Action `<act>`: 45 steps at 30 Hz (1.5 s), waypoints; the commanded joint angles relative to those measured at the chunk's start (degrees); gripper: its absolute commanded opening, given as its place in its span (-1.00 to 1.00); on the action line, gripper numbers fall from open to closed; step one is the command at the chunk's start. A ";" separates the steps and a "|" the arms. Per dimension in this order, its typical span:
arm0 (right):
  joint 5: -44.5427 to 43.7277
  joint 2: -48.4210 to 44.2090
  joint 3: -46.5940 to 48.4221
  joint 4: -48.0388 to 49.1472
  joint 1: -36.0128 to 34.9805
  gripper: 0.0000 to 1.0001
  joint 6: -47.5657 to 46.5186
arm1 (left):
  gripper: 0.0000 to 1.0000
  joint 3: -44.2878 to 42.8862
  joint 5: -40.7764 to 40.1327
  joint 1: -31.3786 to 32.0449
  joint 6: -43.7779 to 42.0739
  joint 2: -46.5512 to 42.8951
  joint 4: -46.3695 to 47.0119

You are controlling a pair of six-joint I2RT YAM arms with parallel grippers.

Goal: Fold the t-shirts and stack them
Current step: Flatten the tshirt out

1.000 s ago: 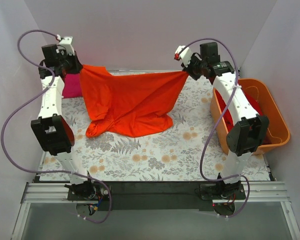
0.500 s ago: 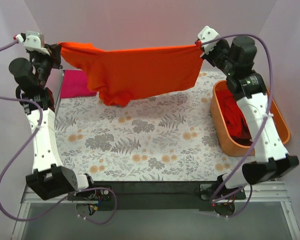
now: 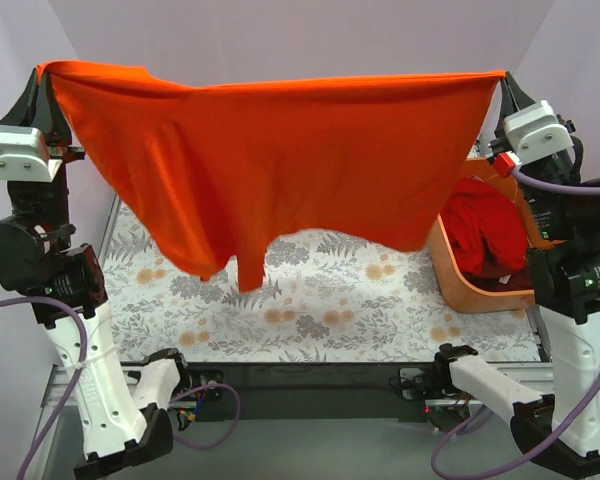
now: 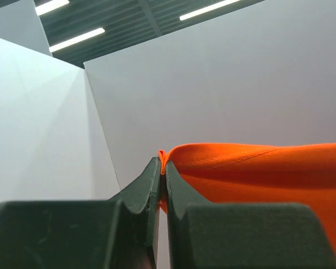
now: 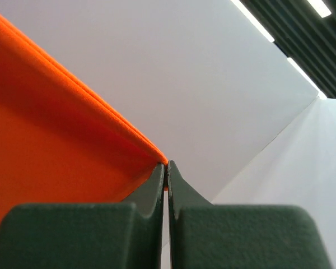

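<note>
The bright orange t-shirt [image 3: 280, 170] hangs spread wide in the air, high above the table. My left gripper [image 3: 42, 78] is shut on its top left corner, and the cloth [image 4: 257, 174] shows pinched between the jaws in the left wrist view. My right gripper [image 3: 502, 82] is shut on its top right corner, with the cloth [image 5: 56, 145] at the tips in the right wrist view. The deeper red t-shirt [image 3: 485, 225] lies bunched in the orange tub [image 3: 460, 285]. The magenta-pink t-shirt is hidden behind the hanging shirt.
The table has a floral cloth [image 3: 330, 310] under the hanging shirt. The tub stands at the right edge beside my right arm. Pale walls close in the left, back and right sides.
Both grippers have risen high and moved apart toward the camera, lifting the orange t-shirt fully off the table and stretching it out flat between them.
</note>
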State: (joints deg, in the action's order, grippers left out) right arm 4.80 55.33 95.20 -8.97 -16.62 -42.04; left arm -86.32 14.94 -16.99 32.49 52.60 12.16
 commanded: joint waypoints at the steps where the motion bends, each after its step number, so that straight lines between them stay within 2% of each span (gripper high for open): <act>1: -0.60 5.29 0.08 3.61 0.54 -0.97 -2.43 | -1.00 -1.21 4.72 -0.14 -0.26 6.79 -7.13; 3: 1.79 7.94 0.16 4.66 0.45 -0.97 -1.21 | -1.00 -5.14 7.11 -0.14 3.17 13.10 -10.38; 5: 4.60 13.90 3.39 5.19 -0.25 -0.97 2.47 | -1.00 -10.33 13.41 -0.14 9.57 19.27 -11.72; 7: 5.13 18.65 6.66 4.67 -3.05 -0.97 3.81 | -1.00 -12.02 21.68 0.03 14.58 21.57 -10.06; 8: 5.13 19.19 7.45 4.67 -3.94 -0.97 3.03 | -1.00 -12.46 22.06 0.12 15.66 22.02 -9.45; 12: 0.40 23.24 12.19 5.54 -6.49 -0.97 1.96 | -1.00 -17.56 13.65 0.12 14.97 26.67 -7.17; 17: -1.46 24.91 16.24 6.77 -6.58 -0.97 1.17 | -1.00 -21.78 9.24 0.03 13.57 29.84 -4.87; 21: -1.72 23.17 15.29 7.13 -6.76 -0.97 1.08 | -1.00 -19.16 7.83 0.03 11.46 27.48 -1.45; 24: -1.11 19.74 11.96 6.95 -6.93 -0.97 0.82 | -1.00 -13.10 7.56 0.03 9.79 22.56 2.15; 31: 0.48 8.05 2.64 6.51 -6.85 -0.97 0.91 | -1.00 -0.52 6.33 0.03 3.37 7.27 4.10; 35: 1.35 1.47 1.13 5.63 -5.18 -0.97 -0.05 | -1.00 -2.36 3.17 0.03 1.00 3.48 -0.47; 36: 1.62 -0.38 2.52 5.37 -4.39 -0.97 -1.88 | -1.00 -5.66 3.17 0.38 -1.70 2.78 -1.95; 41: 1.18 2.05 6.40 5.37 -4.38 -0.97 -5.58 | -1.00 -12.18 6.14 0.56 -5.93 5.31 -4.24; 45: 2.49 4.08 3.51 5.46 -4.38 -0.97 -8.57 | -1.00 -12.82 9.48 0.56 -9.63 6.73 -9.33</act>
State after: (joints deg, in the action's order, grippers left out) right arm 7.49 55.94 100.38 -5.06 -21.41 -46.37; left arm -99.09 22.61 -16.43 28.27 56.53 9.15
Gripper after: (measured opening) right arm 0.023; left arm 0.022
